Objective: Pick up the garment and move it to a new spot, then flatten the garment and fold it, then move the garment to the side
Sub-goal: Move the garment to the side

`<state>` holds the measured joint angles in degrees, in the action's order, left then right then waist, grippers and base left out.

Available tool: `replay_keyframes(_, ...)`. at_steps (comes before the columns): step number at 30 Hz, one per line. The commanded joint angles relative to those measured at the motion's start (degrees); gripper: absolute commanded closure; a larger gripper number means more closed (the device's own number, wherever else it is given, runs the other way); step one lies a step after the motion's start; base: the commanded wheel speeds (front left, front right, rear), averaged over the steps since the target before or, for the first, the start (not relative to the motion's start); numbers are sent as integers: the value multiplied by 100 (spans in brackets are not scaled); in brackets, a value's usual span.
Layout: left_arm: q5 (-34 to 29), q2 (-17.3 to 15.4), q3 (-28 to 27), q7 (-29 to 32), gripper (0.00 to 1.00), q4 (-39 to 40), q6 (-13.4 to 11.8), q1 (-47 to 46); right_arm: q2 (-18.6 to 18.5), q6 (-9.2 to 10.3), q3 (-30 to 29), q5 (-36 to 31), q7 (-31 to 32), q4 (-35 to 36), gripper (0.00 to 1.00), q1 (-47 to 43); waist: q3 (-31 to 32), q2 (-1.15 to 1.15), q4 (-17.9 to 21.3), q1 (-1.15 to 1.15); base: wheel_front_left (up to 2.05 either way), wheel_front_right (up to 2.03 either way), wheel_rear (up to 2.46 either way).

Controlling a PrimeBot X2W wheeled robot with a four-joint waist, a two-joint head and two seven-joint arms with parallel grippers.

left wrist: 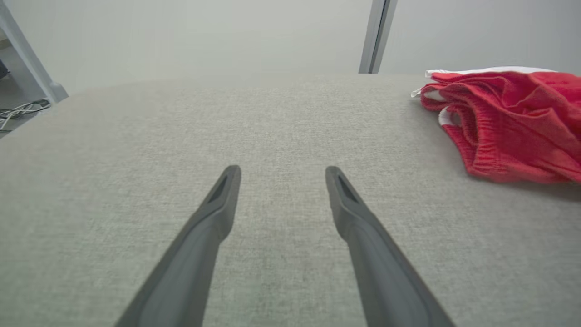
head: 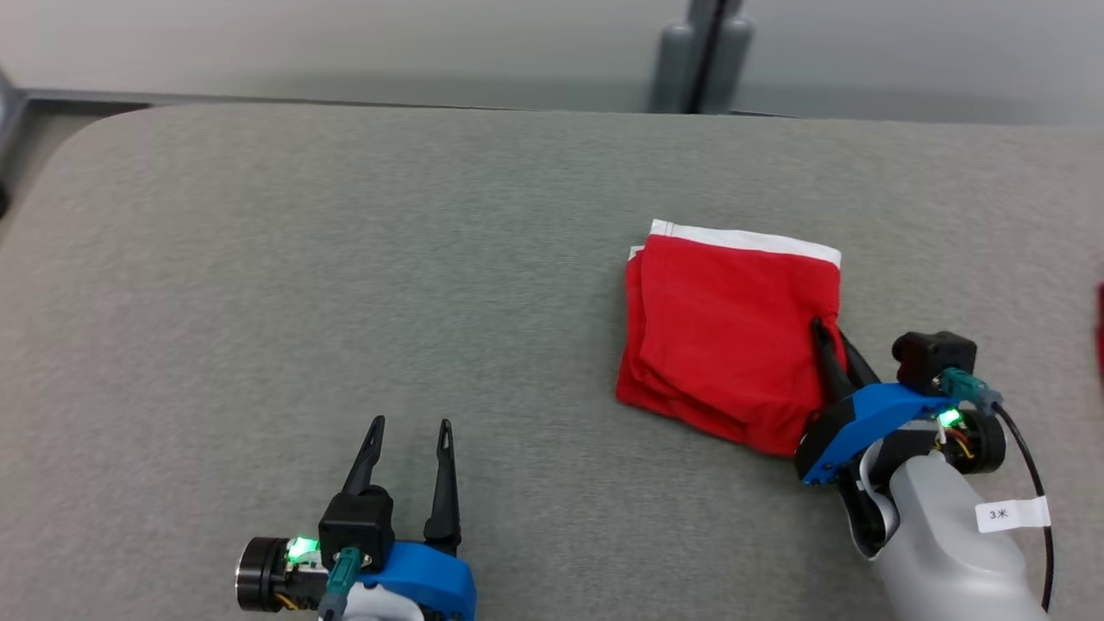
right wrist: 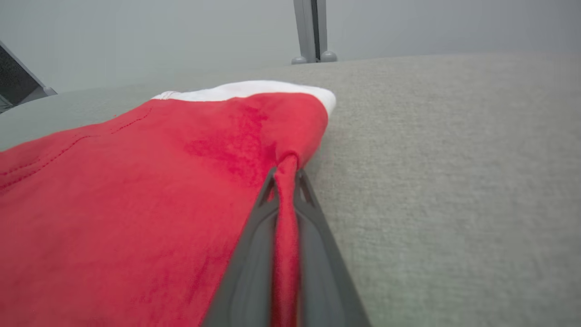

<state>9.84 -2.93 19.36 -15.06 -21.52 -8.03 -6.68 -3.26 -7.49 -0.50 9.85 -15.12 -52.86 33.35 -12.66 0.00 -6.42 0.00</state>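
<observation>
1. The right end effector (head: 825, 335) is clenched on the right-hand edge of the red garment (head: 724, 336). In the right wrist view, a thin ridge of red cloth is squeezed between the two dark fingers (right wrist: 254, 236).
2. The garment lies right of centre on the grey fabric-covered counter (head: 345, 259) as a compact, layered stack. Its white waistband (head: 750, 240) runs along the far edge, and its stacked hems face the robot's left.
3. The pinch sits at the side hem rather than in the middle of the cloth. This is probably so the stack can be drawn or lifted sideways without pressing on the fold.
4. The left end effector (head: 411, 427) is released, its fingers spread wide. It sits low over bare counter at the near left, well apart from the garment and apparently parked out of the way.
5. The folding looks finished, so the step in hand appears to be moving the garment aside.
6. A one-sided grip may hold only the upper layers, so the stack could open or trail when it moves.
</observation>
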Motion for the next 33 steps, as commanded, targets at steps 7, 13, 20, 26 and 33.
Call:
replay_keyframes(7, 97, 1, 200, -14, 0, -56, 57, -362, -11, 0, 422, 319, -4, 150, 100, -321, 508, 0, 1744, 0, 0, 0, 0)
replay_keyframes(13, 103, 2, 375, -14, 0, -72, 66, -586, -74, 0, 670, 549, -3, 262, 100, -464, 457, 0, 2533, 0, 0, 0, 0)
replay_keyframes(20, 59, 1, 418, -14, 0, -176, 87, -716, -112, 0, 915, 732, -4, 344, 100, -348, 264, 0, 3095, 0, 0, 0, 0)
replay_keyframes(26, 41, -4, 471, -14, 0, -277, 135, -821, -301, 0, 1009, 613, -4, 382, 100, -193, 87, 0, 3047, 0, 0, 0, 0)
replay_keyframes(33, -44, 0, 390, -14, 0, -336, 101, -797, -852, 0, 972, 265, -4, 270, 100, 271, -88, 0, 2625, 0, 0, 0, 0)
